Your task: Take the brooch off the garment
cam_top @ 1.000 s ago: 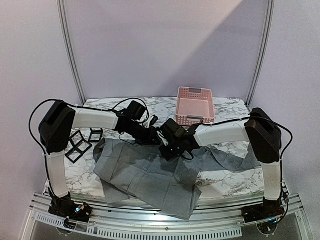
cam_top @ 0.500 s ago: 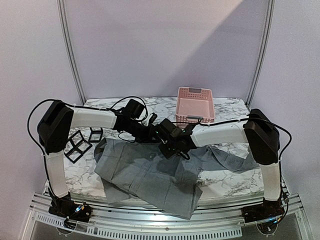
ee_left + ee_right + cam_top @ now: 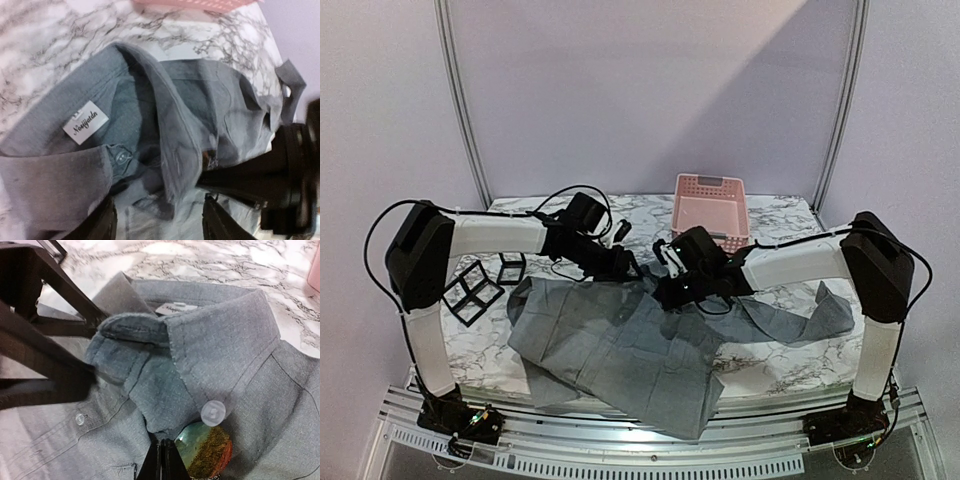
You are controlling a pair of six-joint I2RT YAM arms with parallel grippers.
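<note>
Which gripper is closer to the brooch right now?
Right. The right gripper, fingers shut, is right against the brooch below the collar; the left gripper stands open farther off, at the collar's folded tip.

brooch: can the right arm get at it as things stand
Probably yes: in the right wrist view the brooch lies mostly uncovered on the garment, and the right gripper sits shut right at its edge. Whether it pinches the brooch I cannot tell.
</note>
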